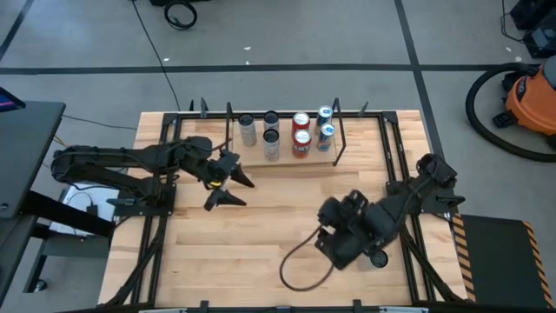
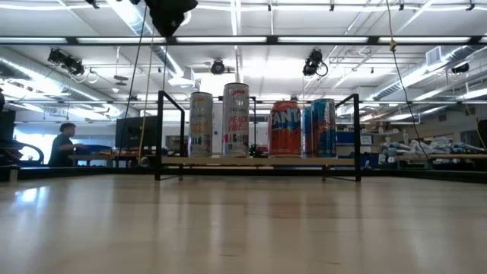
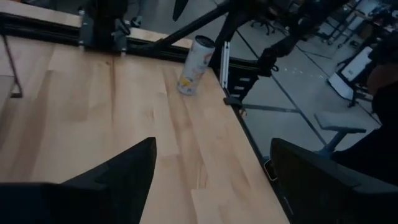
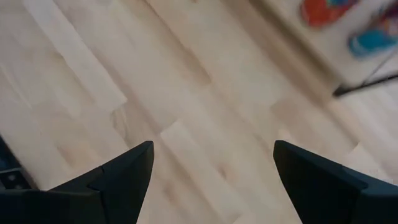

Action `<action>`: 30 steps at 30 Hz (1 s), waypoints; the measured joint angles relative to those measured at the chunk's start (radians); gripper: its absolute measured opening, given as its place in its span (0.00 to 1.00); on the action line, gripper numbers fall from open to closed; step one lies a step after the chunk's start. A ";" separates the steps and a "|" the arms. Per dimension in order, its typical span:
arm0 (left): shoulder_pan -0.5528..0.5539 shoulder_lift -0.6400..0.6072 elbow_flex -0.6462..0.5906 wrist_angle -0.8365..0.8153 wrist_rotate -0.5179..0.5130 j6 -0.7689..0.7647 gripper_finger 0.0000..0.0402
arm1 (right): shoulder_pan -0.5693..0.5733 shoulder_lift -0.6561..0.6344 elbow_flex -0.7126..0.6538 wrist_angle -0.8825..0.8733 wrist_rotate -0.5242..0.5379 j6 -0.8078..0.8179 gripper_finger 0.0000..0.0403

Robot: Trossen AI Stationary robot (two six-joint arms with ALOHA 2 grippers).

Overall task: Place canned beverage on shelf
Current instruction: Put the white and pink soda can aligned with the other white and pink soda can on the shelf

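A pale can with yellow and orange print (image 3: 195, 65) stands on its base near the table's right edge, beside the black frame rail. It shows in the left wrist view, and nothing touches it. The shelf (image 1: 287, 159) stands at the table's far middle and bears several cans (image 2: 237, 119) upright on its wood board. My left gripper (image 1: 231, 189) hovers open over the table's left half, near the shelf's left end, pointing toward the right. My right gripper (image 4: 211, 174) is open above bare wood in the right half, pointing down at a slant.
Black frame rails (image 1: 393, 148) run along the table's left and right sides. A black cable loop (image 1: 300, 265) hangs from my right arm over the near middle. Bare wood lies between both grippers and in front of the shelf (image 2: 251, 162). A person sits far behind the table (image 2: 62, 144).
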 joint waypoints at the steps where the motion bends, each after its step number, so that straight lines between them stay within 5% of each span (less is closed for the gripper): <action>1: -0.007 0.011 0.000 0.012 0.000 0.000 0.79 | 0.017 0.001 -0.012 0.001 -0.007 0.038 0.84; 12: -0.043 0.050 0.000 0.088 -0.056 -0.011 0.79 | 0.167 0.001 -0.054 0.001 0.102 0.257 0.84; 30: -0.043 0.051 0.000 0.088 -0.109 -0.010 0.79 | 0.202 0.001 -0.055 0.001 0.156 0.232 0.84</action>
